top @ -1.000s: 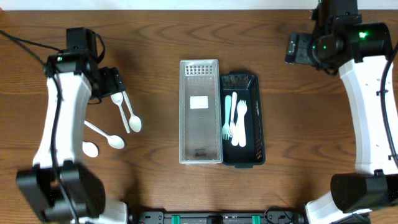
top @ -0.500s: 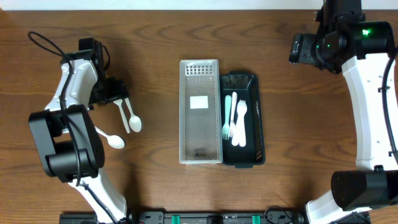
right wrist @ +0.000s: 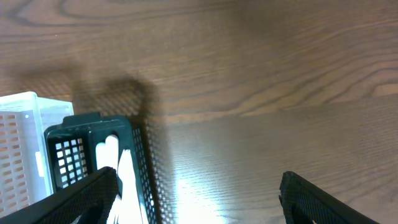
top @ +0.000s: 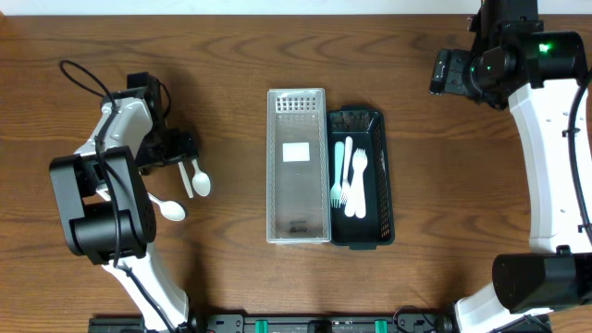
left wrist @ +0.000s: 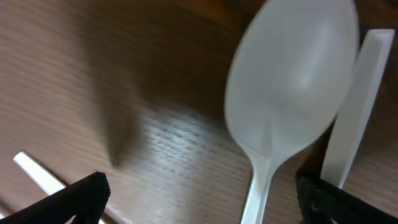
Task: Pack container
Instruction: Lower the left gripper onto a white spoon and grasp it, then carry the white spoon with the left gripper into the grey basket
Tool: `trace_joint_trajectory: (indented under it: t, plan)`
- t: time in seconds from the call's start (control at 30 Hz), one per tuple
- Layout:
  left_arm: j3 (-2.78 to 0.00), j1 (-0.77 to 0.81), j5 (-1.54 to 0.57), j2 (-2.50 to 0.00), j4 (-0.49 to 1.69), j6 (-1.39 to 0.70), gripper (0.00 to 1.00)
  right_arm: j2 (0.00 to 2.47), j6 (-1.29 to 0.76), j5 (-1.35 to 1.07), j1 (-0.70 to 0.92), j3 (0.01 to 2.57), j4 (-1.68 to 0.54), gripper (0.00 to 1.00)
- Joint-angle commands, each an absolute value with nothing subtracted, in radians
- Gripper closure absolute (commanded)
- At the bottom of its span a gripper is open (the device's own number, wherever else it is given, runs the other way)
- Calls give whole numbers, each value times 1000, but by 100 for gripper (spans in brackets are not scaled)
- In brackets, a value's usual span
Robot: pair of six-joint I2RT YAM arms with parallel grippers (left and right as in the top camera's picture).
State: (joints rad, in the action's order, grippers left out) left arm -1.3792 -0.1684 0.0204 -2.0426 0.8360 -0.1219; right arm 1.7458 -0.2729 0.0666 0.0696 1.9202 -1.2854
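Spoon [top: 197, 178]: lies flat on the tabletop [top: 444, 231] in its left half, about midway between the far and near edges.
Spoon axis: runs roughly far edge to near edge, with the bowl at the far-edge end. In the left wrist view the bowl is in the upper right of the frame and the handle runs down between the fingertips, closer to the right one.
Second spoon [top: 169, 209]: just beside the first, toward the near-left corner, and slanted.
Black basket [top: 381, 176]: centre of the tabletop, already holding forks [top: 354, 180]. This is judged to be the destination.
Clear tray [top: 298, 199]: touching the basket's left wall.
Left claw [top: 178, 148]: spread wide and holding nothing. It sits low over the spoon's bowl end, so the spoon extends from it toward the near edge.
Right claw [right wrist: 199, 199]: spread wide and holding nothing, near the far-right corner, well apart from all cutlery.
Nearer arm: left (the right arm is across the basket from the spoons).
Next move, judged: close the left claw across the handle, square to the long axis, then carry the spoon right to the basket.
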Motion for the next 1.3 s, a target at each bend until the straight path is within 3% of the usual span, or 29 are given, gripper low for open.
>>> trace_joint_trajectory:
  t: [0.0,0.3,0.37,0.5,0.67,0.8,1.03,1.17,1.27]
  plan:
    - [-1350,-174,-29,-2059,821,-81,0,1747,-260,63,65,1915,-1284,14]
    - [-1337,-174,-75,-2059,808,-30,2,1747,-260,63,65,1915,-1295,14]
    - [-1337,-174,-75,-2059,808,-30,11,1747,-260,64,65,1915,-1295,14]
    - [-1337,-174,-75,-2059,809,-30,38,1747,-260,63,65,1915,-1295,14]
    - [-1337,-174,-75,-2059,809,-30,50,1747,-260,63,65,1915,-1295,14]
    - [-1337,-174,-75,-2059,809,-30,69,1747,-260,63,65,1915,-1295,14]
    - [-1337,-174,-75,-2059,797,-30,79,1747,-256,64,65,1915,-1295,14]
    - [-1337,-174,-74,-2059,785,-30,93,1747,-257,70,65,1915,-1295,14]
    - [-1340,-173,-70,-2059,780,-30,94,1747,-257,78,65,1915,-1293,14]
